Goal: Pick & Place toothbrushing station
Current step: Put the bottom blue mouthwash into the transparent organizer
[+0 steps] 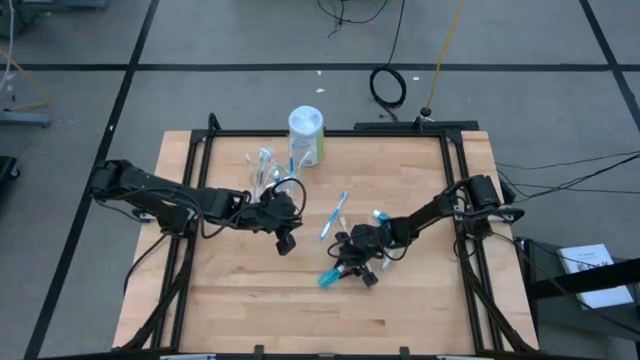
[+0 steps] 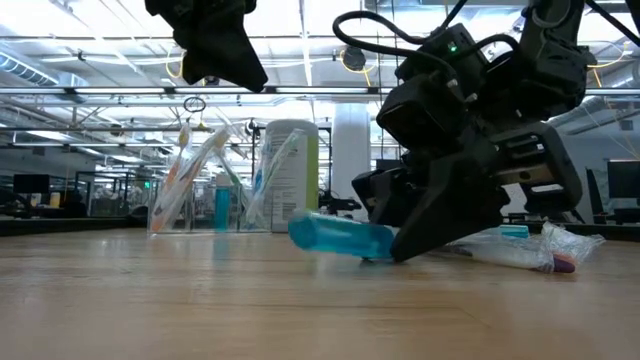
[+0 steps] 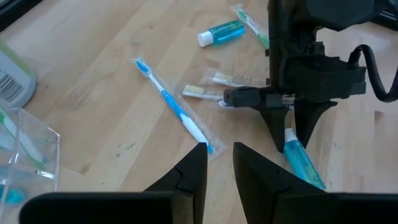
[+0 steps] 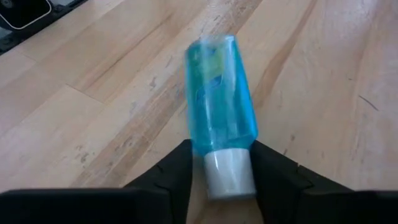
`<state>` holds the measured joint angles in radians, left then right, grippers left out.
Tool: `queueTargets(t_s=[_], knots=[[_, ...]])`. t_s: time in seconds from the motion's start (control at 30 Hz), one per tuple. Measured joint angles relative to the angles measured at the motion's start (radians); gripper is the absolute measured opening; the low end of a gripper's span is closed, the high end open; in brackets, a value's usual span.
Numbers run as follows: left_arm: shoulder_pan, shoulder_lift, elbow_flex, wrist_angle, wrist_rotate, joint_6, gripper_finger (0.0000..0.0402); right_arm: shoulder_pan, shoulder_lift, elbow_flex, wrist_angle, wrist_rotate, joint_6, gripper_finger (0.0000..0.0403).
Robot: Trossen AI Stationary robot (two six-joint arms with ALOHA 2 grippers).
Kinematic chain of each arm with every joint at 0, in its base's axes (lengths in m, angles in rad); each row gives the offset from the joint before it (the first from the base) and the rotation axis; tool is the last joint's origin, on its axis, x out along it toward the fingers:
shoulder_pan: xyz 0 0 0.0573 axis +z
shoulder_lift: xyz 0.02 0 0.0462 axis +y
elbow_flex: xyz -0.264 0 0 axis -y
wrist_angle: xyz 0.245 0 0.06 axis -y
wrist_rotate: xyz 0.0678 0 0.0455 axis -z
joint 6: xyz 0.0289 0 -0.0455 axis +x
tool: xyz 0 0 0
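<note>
Small bottle (image 4: 221, 118), teal with a white cap, lies flat on the counter (image 1: 250, 310) near its middle, long axis running straight out from the right tool (image 4: 221, 165). That tool's fingers are closed against the bottle's cap end, so the right arm has it; the clear plastic cup (image 1: 262, 172) stands well apart, toward the far left. The left tool (image 3: 219, 163) hovers between cup and bottle, fingers slightly apart and holding nothing, above a blue toothbrush (image 3: 172, 106). Carrying the bottle cupward looks like the step in hand.
</note>
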<state>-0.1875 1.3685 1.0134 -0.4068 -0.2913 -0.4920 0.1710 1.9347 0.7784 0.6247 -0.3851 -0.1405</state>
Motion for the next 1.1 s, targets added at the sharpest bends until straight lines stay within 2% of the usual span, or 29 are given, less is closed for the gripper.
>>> queueTargets(t_s=[0.23, 0.3, 0.4, 0.5, 0.63, 0.7, 0.9, 1.1], knots=[[0.007, 0.007, 0.000, 0.045, 0.017, 0.068, 0.0081, 0.000, -0.059, -0.004, 0.011, 0.004, -0.062, 0.0095], [0.026, 0.007, 0.000, 0.088, 0.095, 0.143, 0.0081, 0.000, -0.113, -0.002, -0.031, 0.053, -0.103, 0.0092], [0.072, 0.007, 0.000, 0.147, 0.293, 0.248, 0.0082, 0.000, -0.197, -0.002, -0.137, 0.146, -0.198, 0.0093], [0.108, 0.023, 0.000, 0.246, 0.389, 0.230, 0.0082, -0.002, -0.283, -0.003, -0.249, 0.265, -0.295, 0.0095], [0.133, 0.058, 0.000, 0.262, 0.407, 0.223, 0.0087, -0.006, -0.352, -0.002, -0.333, 0.454, -0.401, 0.0095], [0.131, 0.086, -0.001, 0.253, 0.401, 0.244, 0.0095, -0.007, -0.369, -0.003, -0.355, 0.507, -0.460, 0.0095], [0.143, 0.211, 0.000, 0.395, 0.415, 0.284, 0.0153, -0.008, -0.376, -0.002, -0.350, 0.544, -0.501, 0.0095], [0.153, 0.358, 0.000, 0.520, 0.427, 0.242, 0.0206, -0.008, -0.376, -0.002, -0.348, 0.593, -0.499, 0.0095]])
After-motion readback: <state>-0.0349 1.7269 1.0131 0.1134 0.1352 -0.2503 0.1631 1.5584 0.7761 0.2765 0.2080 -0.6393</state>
